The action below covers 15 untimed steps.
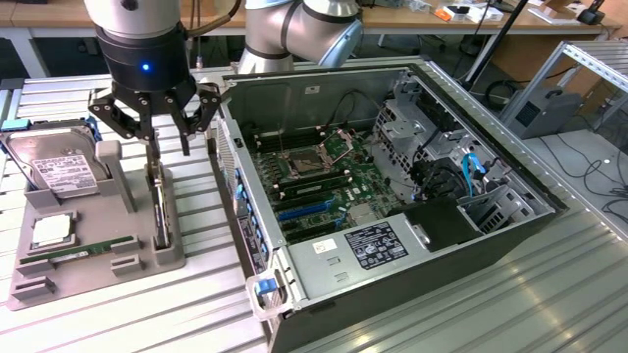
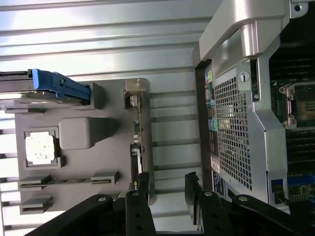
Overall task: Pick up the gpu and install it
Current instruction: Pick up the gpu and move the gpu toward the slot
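Note:
The gpu (image 1: 159, 213) stands on its edge in a slot along the side of the grey fixture tray (image 1: 88, 283) that faces the case. It is a thin dark card with a green board. My gripper (image 1: 167, 151) hangs just above the card's far end, open, with nothing between its fingers. In the wrist view the gpu (image 2: 139, 135) shows edge-on. There one black finger (image 2: 143, 183) lines up with the card, and the gripper (image 2: 167, 184) sits slightly toward the case.
The open computer case (image 1: 510, 220) lies at the exterior view's right, with its motherboard (image 1: 314, 173) and blue slots (image 1: 304, 211) exposed. The tray also carries a hard drive (image 1: 59, 168), a CPU (image 1: 51, 229) and a RAM stick (image 1: 79, 254). The case's perforated rear wall (image 2: 236, 132) stands close beside the tray.

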{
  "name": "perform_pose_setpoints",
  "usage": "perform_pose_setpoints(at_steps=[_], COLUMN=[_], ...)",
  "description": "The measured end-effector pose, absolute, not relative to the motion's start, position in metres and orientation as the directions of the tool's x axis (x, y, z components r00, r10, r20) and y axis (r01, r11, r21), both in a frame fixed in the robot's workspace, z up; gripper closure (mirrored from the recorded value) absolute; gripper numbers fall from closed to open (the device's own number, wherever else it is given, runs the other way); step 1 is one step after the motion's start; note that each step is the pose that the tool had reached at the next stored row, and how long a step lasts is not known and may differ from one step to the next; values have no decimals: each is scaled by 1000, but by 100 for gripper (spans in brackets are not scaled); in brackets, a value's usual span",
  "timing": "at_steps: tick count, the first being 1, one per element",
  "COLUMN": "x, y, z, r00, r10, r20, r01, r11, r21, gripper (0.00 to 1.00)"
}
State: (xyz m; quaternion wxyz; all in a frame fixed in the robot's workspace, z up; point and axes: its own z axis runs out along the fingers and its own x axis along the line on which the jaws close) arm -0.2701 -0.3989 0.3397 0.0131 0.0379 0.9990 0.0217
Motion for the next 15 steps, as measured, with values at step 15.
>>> perform_pose_setpoints(at_steps=[15], x=[-270], y=[-399], z=[333], r00=[-997], r10=[76], r20=[-24], r01=[75], r11=[996], r21=[44], gripper=[58])
